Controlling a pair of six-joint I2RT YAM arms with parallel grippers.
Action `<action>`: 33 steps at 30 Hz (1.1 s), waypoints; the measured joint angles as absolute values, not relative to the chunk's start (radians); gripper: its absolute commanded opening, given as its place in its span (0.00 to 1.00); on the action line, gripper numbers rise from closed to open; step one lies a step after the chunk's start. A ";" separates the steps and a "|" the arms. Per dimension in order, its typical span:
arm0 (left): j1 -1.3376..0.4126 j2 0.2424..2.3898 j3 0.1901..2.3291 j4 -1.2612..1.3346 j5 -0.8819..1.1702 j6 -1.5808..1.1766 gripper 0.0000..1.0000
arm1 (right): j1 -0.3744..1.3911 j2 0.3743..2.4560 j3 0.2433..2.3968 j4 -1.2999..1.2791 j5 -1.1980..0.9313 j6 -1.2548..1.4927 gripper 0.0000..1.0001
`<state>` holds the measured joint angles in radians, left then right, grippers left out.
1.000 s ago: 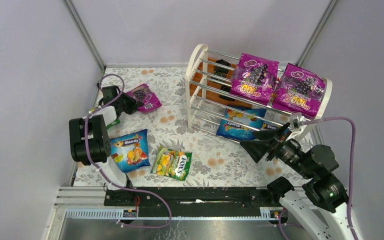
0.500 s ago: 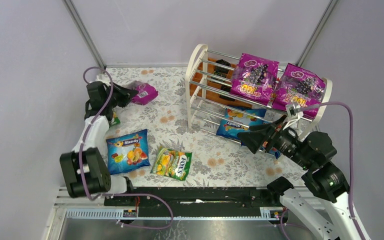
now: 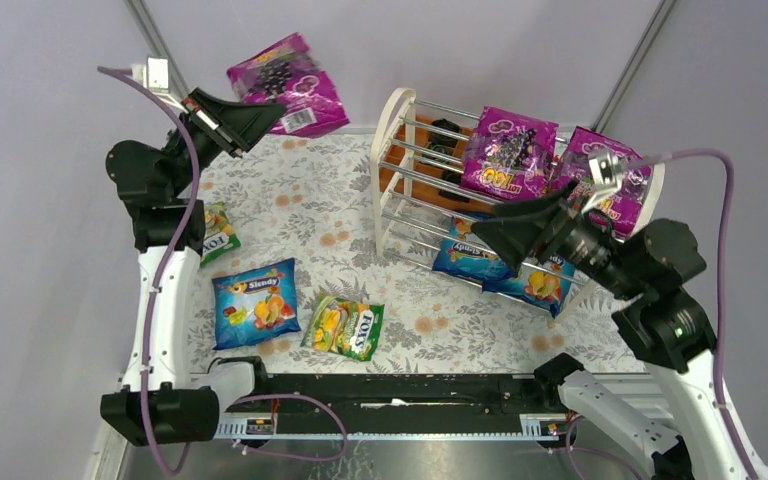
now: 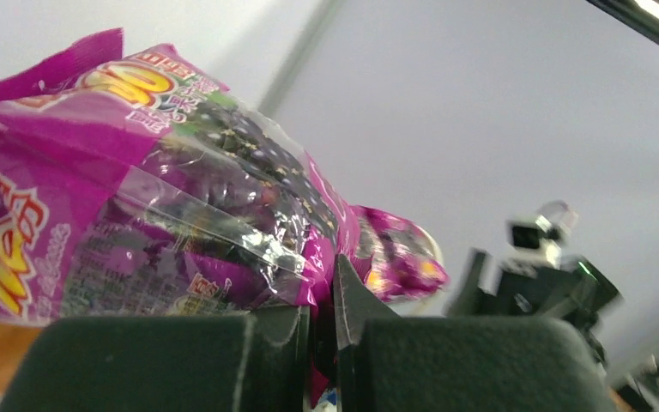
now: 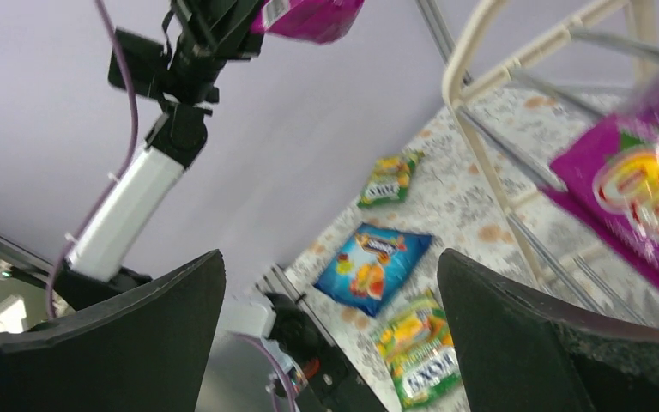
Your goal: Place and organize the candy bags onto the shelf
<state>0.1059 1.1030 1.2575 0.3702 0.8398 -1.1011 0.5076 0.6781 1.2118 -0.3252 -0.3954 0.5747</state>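
A magenta candy bag [image 3: 285, 85] hangs in the air left of the shelf [image 3: 392, 130], well above the surface [image 3: 350, 200]. Its lower edge is pinched and hidden inside the closed left tool [image 3: 263, 113], on an upstretched arm. The right tool [image 3: 493, 232], spread wide, fronts the shelf and partly masks a blue bag [image 3: 538, 285].

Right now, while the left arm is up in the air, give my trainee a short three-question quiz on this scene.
1. True or false: the left gripper is shut on a magenta bag.
2. How many magenta bags lie on the top tier of the shelf?
3. The right gripper is: A open and empty; B shut on the shelf; C out of view.
Key: 1 true; 2 two; 3 A.
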 measured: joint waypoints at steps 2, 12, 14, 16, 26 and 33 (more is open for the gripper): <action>0.044 1.113 1.345 0.387 0.879 -1.100 0.00 | 0.508 0.741 1.253 -0.274 -0.402 0.613 1.00; -0.238 1.130 1.513 0.446 0.955 -1.025 0.00 | 0.527 1.085 1.366 0.059 -0.482 0.971 1.00; -0.261 1.149 1.512 0.458 0.954 -1.025 0.00 | 0.550 1.118 1.365 0.089 -0.475 1.024 1.00; -0.278 1.177 1.509 0.481 0.954 -1.038 0.00 | 0.578 1.129 1.364 0.111 -0.457 1.065 1.00; -0.317 1.231 1.462 0.580 0.951 -1.104 0.00 | 0.647 1.123 1.339 0.232 -0.378 1.147 1.00; -0.389 1.228 1.414 0.669 0.932 -1.105 0.00 | 0.649 1.111 1.336 0.263 -0.357 1.161 1.00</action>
<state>-0.3885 1.2278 1.4136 0.6693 0.9321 -1.1053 0.6491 1.1114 1.3357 0.2626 -0.3573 1.1606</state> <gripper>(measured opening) 0.094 0.995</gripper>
